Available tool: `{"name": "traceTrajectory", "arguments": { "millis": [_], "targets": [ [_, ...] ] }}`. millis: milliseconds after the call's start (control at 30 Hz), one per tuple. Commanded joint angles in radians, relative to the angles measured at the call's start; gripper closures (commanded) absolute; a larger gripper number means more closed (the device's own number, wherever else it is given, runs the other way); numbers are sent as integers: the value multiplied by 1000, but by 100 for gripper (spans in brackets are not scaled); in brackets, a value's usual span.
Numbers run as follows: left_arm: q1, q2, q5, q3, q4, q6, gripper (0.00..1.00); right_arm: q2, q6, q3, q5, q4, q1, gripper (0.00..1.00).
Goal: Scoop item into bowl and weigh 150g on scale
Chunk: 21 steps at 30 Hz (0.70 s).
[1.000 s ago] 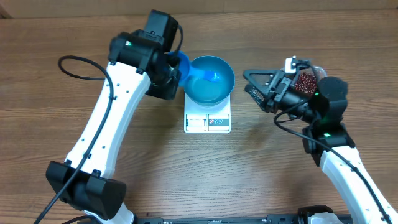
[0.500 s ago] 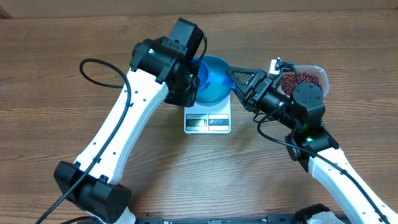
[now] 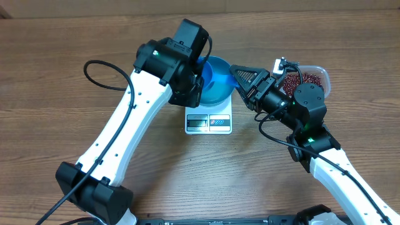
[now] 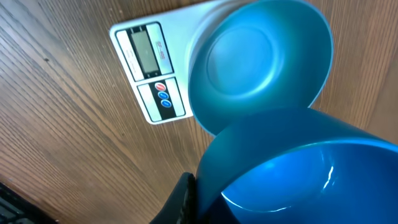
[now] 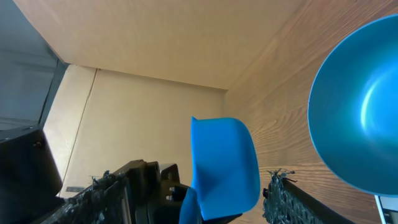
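While left claw (image 3: pixel 197 77) pinches scoop (image 4: pixel 292 180), right claw (image 3: pixel 239 84) spread, bowl (image 4: pixel 249 62) deep, glossy blue.

bowl (image 3: pixel 220 86): bright blue, round, deep. Sits upright on the scale's back half, empty inside.
scale (image 3: pixel 209 122): flat white square on the table, display and button strip exposed at the near edge.
beans (image 3: pixel 310 78): dark red-brown heap in a clear tub (image 3: pixel 321 70), right of the bowl, not touching it.
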Motion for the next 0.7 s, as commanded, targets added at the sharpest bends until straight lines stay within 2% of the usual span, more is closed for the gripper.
{"name": "traceTrajectory", "arguments": {
  "millis": [0, 300, 367, 467, 667],
  "targets": [
    [-14, -10, -4, 12, 6, -21, 96, -5, -1, 20, 10, 8, 5, 26],
    [-23, -10, -27, 12, 8, -20, 95, -5, -5, 20, 10, 6, 5, 28],
    [-23, -10, -27, 12, 9, -20, 96, -4, -5, 20, 10, 6, 5, 32],
    [-23, -10, -26, 12, 10, -20, 95, -5, -8, 20, 9, 6, 5, 48],
    [-23, -10, -26, 12, 11, -20, 96, -5, -8, 20, 9, 6, 5, 59]
  ]
}}
